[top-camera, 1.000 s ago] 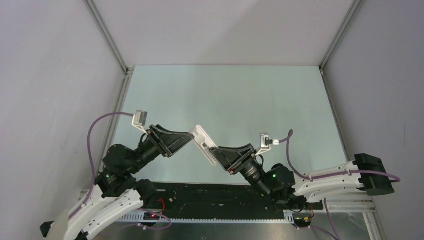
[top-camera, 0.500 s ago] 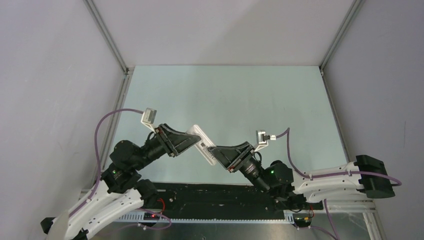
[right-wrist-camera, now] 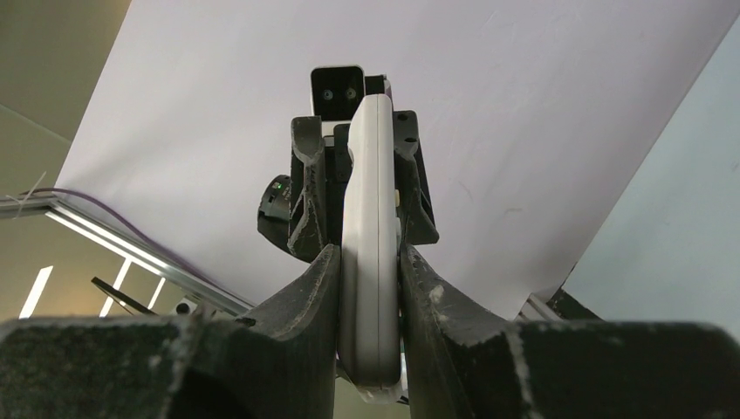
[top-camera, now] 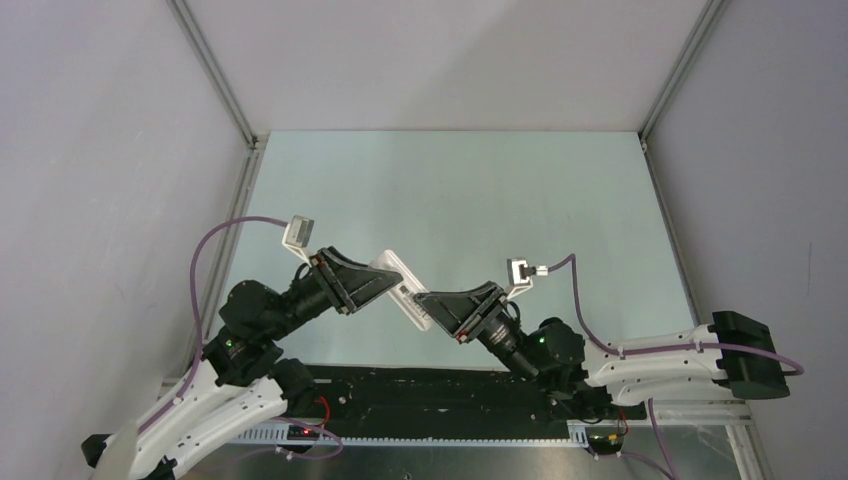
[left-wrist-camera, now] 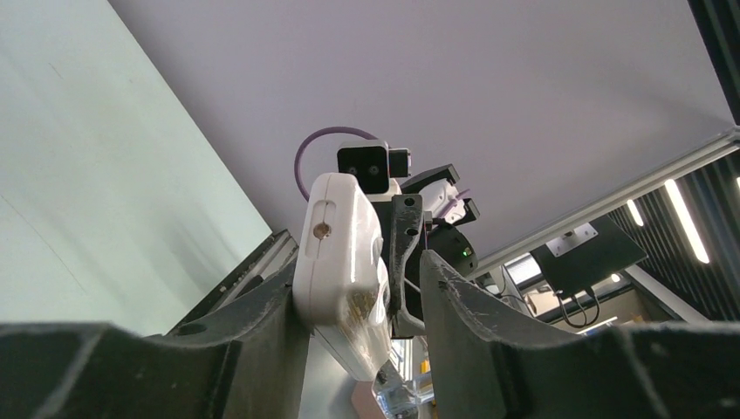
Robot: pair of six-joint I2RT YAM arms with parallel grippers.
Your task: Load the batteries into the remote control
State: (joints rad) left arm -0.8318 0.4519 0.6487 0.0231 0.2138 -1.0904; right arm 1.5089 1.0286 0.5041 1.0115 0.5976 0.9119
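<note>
The white remote control (top-camera: 412, 297) hangs slanted in the air above the near part of the table, held from one end. My right gripper (top-camera: 428, 303) is shut on its lower end; in the right wrist view both fingers press the remote control's (right-wrist-camera: 371, 218) flat faces at my right gripper (right-wrist-camera: 369, 253). My left gripper (top-camera: 385, 278) is closing over the upper end. In the left wrist view the remote control (left-wrist-camera: 340, 253) lies turned between the fingers of my left gripper (left-wrist-camera: 359, 271), tight against one finger. The batteries are out of view.
The pale green table (top-camera: 450, 190) spreads behind the arms, walled by grey panels and metal posts (top-camera: 215, 75). A black strip (top-camera: 430, 385) runs along the near edge. White camera modules (top-camera: 298, 230) with purple cables ride on both wrists.
My left gripper has moved right onto the remote's upper end and is closing on it. The right arm and the remote shifted slightly left.
</note>
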